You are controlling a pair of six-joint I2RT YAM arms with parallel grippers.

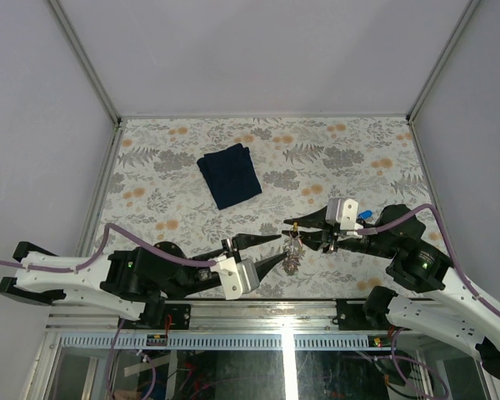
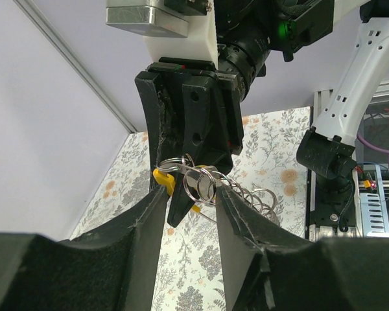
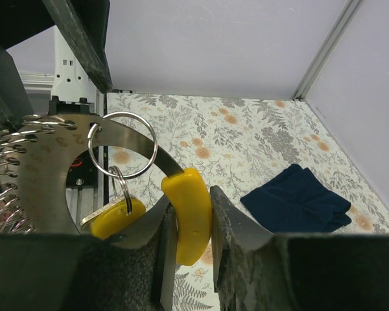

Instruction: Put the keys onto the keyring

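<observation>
My right gripper [image 3: 193, 207] is shut on a yellow plastic grip [image 3: 189, 220] at the end of the keyring [image 3: 48, 175], a curved silvery metal band held above the table. Several small wire rings are threaded on the band. One larger split ring [image 3: 123, 144] on it carries a yellow-tagged key [image 3: 113, 217]. From above, the bunch [image 1: 294, 254] hangs between the two grippers. My left gripper [image 2: 191, 193] faces the right gripper [image 1: 293, 227]. Its fingers stand apart on either side of a split ring [image 2: 198, 184], with a gap on the left side. Other keys are hidden.
A folded navy cloth [image 1: 229, 175] lies on the flowered table [image 1: 358, 158] behind the grippers and also shows on the right in the right wrist view [image 3: 295, 201]. A small blue thing [image 1: 364, 214] sits by the right wrist. Grey walls close in three sides.
</observation>
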